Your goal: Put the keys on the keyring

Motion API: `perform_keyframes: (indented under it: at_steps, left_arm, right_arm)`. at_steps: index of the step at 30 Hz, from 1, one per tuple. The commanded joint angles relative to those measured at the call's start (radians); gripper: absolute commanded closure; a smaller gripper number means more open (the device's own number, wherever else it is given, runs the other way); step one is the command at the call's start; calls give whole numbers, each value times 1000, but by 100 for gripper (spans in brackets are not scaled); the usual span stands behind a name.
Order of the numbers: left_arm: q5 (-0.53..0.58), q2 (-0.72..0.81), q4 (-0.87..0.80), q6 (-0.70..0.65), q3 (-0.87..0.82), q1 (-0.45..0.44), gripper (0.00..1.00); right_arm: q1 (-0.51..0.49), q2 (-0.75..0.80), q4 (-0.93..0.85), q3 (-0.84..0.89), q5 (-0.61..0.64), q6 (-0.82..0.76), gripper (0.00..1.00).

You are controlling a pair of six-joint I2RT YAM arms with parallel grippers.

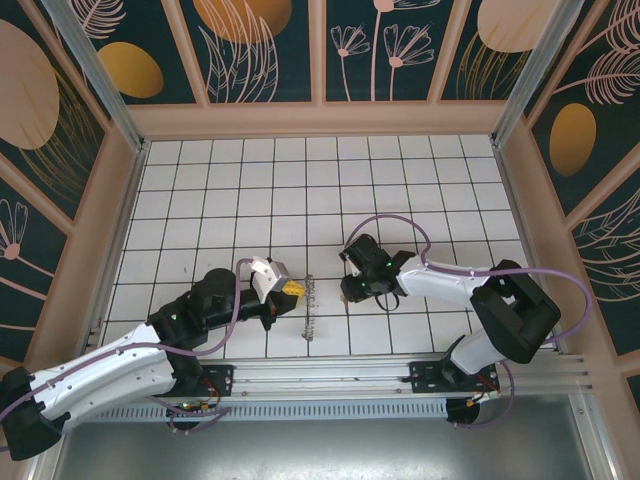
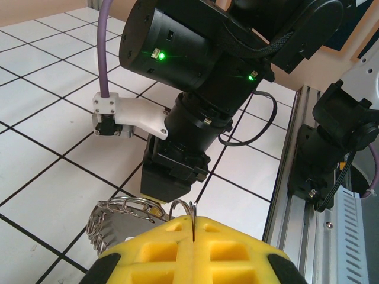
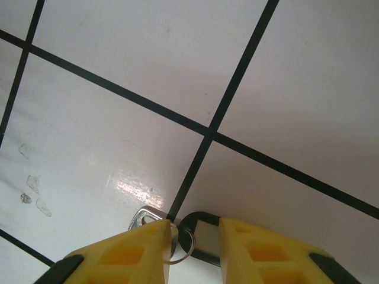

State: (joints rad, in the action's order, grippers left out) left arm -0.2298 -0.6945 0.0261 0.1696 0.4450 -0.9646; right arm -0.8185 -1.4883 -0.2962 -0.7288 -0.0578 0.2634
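Closing squarely on the key (image 3: 198, 215), which lay on the desk (image 3: 266, 89) between the half-spread fingers (image 3: 124, 254) of the right claw (image 3: 195, 228), looked the thing to get right, before carrying it to the keyring (image 2: 115, 216) that the pressed-together left claw (image 2: 193, 222) pinched by one loop nearby.

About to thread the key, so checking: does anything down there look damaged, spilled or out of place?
Nothing broken or spilled. The one oddity: a few small greyish flecks on the white tile, left of the right gripper; chips or smudges, I cannot tell.
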Motion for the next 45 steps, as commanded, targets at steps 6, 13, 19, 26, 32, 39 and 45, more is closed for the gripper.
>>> perform_keyframes:
  at_steps: [6,13,19,26,32,39,45]
  left_arm:
    - [-11,11,64,2,9,-2,100]
    - [-14,8,64,2,9,-2,100]
    - [-21,9,69,2,8,-2,100]
    - [-19,7,72,1,6,-2,100]
    - [-19,3,72,1,6,-2,100]
    - [-19,7,71,5,4,-2,100]
    - [-19,7,67,5,6,-3,100]
  right_arm:
    - [-7,23,-11,-4,-32,41,64]
    - [-1,9,-34,-7,-39,63,66]
    - [2,-12,-44,-18,-46,68,68]
    - [2,-23,-52,-26,-61,76,69]
    - [3,-31,-42,-27,-68,77,71]
    - [8,-29,-18,-22,-82,84,73]
    - [13,-21,-7,-9,-83,89,76]
